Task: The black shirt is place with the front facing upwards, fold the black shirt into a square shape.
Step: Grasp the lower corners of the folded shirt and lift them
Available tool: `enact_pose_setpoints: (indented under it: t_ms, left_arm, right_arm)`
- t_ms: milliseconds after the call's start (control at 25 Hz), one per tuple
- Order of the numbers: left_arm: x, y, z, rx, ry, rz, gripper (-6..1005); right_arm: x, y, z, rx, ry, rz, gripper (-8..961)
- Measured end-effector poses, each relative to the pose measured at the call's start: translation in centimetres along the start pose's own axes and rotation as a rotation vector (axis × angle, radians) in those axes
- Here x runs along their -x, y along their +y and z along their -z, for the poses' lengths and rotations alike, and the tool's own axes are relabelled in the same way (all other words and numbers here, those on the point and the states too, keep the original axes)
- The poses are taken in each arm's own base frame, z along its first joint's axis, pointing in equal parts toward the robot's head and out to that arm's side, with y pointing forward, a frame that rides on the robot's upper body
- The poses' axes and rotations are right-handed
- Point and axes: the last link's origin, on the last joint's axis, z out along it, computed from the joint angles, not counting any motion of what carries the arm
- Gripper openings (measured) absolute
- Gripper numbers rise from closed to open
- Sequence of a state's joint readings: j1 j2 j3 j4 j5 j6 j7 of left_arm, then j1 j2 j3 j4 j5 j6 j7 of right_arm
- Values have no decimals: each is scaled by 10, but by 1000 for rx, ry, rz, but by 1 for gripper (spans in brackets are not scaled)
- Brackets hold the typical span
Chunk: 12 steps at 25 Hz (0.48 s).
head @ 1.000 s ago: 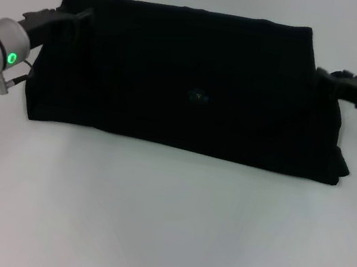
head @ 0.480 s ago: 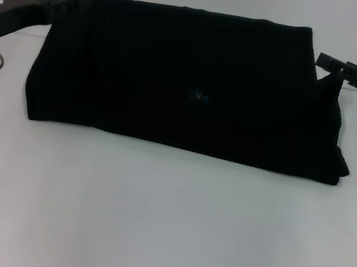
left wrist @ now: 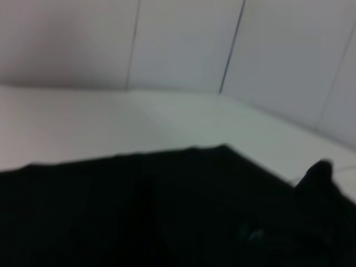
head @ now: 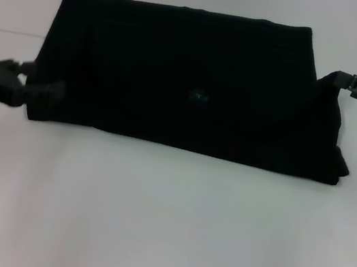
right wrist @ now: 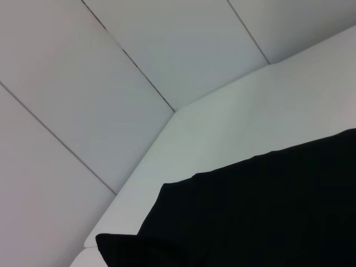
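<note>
The black shirt [head: 187, 83] lies mid-bench [head: 162, 227] as a wide, flat, folded rectangle, plain black, a faint small mark near its centre. The left gripper [head: 37, 89] is at its near left corner, the right gripper [head: 336, 80] at its right edge; the left one has its jaws open; whether the right one's jaws are open, I cannot tell.

Solid black shirt [head: 188, 80], no pattern across the folded top, just a tiny bluish-green speck near the middle. Plain white table [head: 162, 227] underneath, nothing printed on it. Black left gripper [head: 41, 90] and black right gripper [head: 343, 81], both nearly blending into the fabric. Pale grey-white wall panels [right wrist: 111, 72] split by thin dark seam lines behind it all.
</note>
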<state>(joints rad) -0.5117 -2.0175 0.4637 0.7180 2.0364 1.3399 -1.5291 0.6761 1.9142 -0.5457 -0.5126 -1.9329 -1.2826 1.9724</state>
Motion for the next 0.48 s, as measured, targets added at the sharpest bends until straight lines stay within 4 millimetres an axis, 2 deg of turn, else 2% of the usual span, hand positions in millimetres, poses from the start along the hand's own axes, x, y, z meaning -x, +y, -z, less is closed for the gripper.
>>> enact_pose_setpoints:
  t_ms: [200,480]
  left_arm:
    - [11,-11,-3,-79,-112,5,902]
    - [14,-20,-27,-197,-224,28,901]
  right_arm:
    - [-1,-1,0,0,-12,-15,874]
    - [3,0,-4,-12,-26,-17,874]
